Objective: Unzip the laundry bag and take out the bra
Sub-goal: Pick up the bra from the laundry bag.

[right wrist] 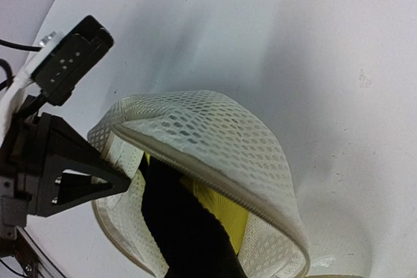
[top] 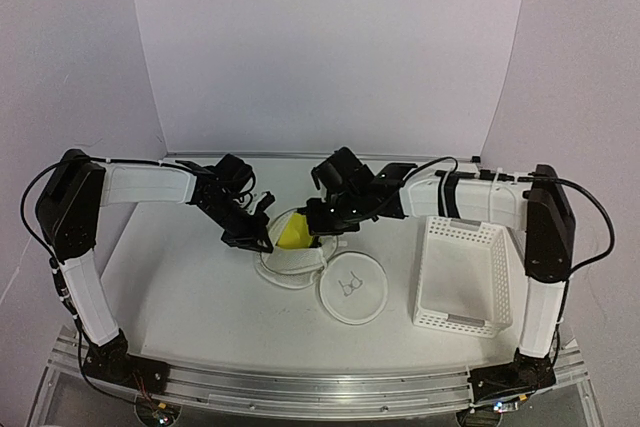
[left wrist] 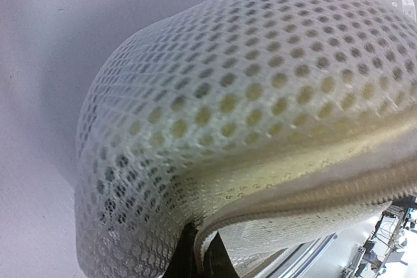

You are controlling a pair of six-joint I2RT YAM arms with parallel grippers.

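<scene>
Left gripper [top: 247,235]: the bag [top: 298,259] rim appears to be pinched between the jaws and is held raised at mid-bench. The bag is found already unzipped, with its mouth gaping. A yellow bra [top: 291,233] is exposed inside.

Right gripper [top: 322,219]: one finger [right wrist: 186,226] is sunk into the mouth against the bra. The jaws are nearly pressed together.

A basket [top: 462,230] is noted by the right edge.

Step judged: extraction. Next, the bra must be pinched and drawn out while the rim is held firm.

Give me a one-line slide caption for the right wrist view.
Unzipped mesh laundry bag gaping on the white table, yellow bra visible inside, left arm at its rim.
</scene>
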